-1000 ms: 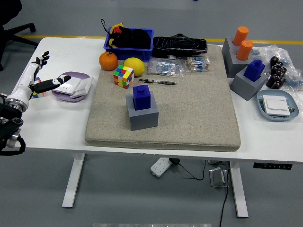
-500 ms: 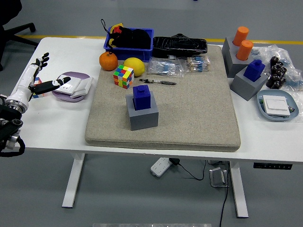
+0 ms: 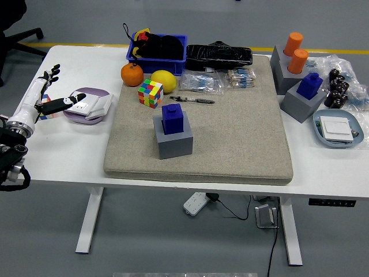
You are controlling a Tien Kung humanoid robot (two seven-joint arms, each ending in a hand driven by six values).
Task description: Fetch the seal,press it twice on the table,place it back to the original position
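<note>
Grey workshop floor surrounds a white table point(image 3: 69, 167) whose middle is covered by a beige felt mat point(image 3: 230, 144). At the far left the robot's left hand point(image 3: 41, 91) hangs over the table's edge, fingers spread and holding nothing, its thumb pointing right toward a lilac tray point(image 3: 86, 109) of white parts just beside it; the right hand does not appear. Well to the right of the hand, on the mat, the blue seal point(image 3: 173, 118) sits upright in its grey holder point(image 3: 174, 143), untouched, so the fetch step is, as I judge it, only about to start. Behind the seal lie a Rubik's cube point(image 3: 150, 93), an orange point(image 3: 132, 74), a lemon point(image 3: 163, 80) and a pen point(image 3: 193, 100), with a blue bin point(image 3: 157, 49) further back. Far right, well apart from the hand, stands a second blue seal point(image 3: 310, 85) in its own grey holder point(image 3: 302, 105), plus two orange cylinders point(image 3: 294, 52). To do the step well, the hand should likely travel right above the lilac tray without brushing it, come down over the nearer seal from above, and close thumb against fingers on the blue block's upper part, well above the holder's rim. Lifting straight up should keep the holder from tipping or dragging, and the open mat in front of and to the right of the holder looks like the safest place for pressing.
</note>
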